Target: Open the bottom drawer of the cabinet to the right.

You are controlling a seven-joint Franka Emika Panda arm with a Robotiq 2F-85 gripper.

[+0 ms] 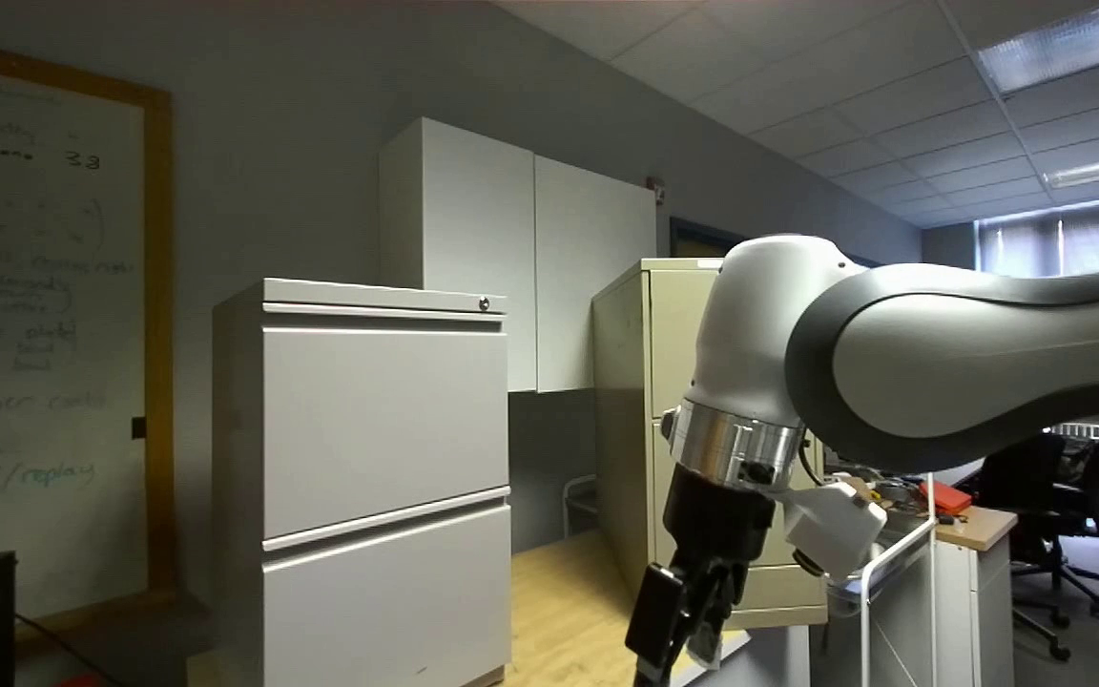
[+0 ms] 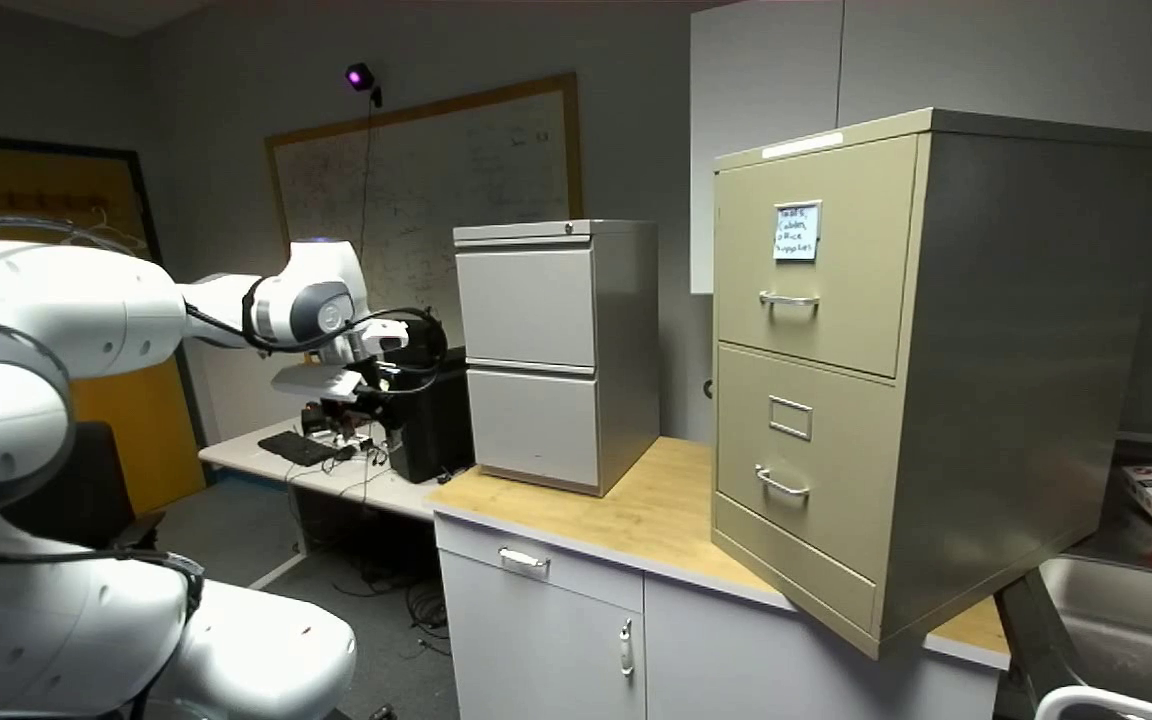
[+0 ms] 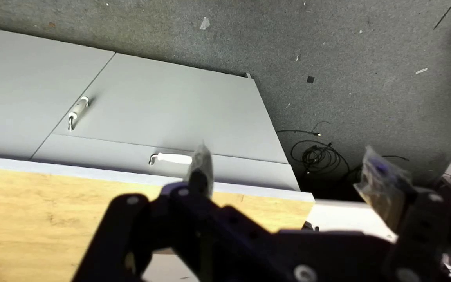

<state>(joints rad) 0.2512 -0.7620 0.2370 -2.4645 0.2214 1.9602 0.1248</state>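
Wood countertop [image 2: 646, 510] underlies the cabinet [image 2: 946, 380]. Your gripper [image 3: 287, 160] stands spread; squarely straddle the handle [image 2: 782, 485] on the bottom drawer [image 2: 831, 458] before pulling.

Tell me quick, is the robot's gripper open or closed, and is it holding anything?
Gripper: open, holding nothing.

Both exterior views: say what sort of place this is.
Probably an office or robotics lab, judging by the brown-framed, written-on whiteboard, the khaki-beige two-drawer metal filing cabinet, and the white-and-grey jointed robot arm.
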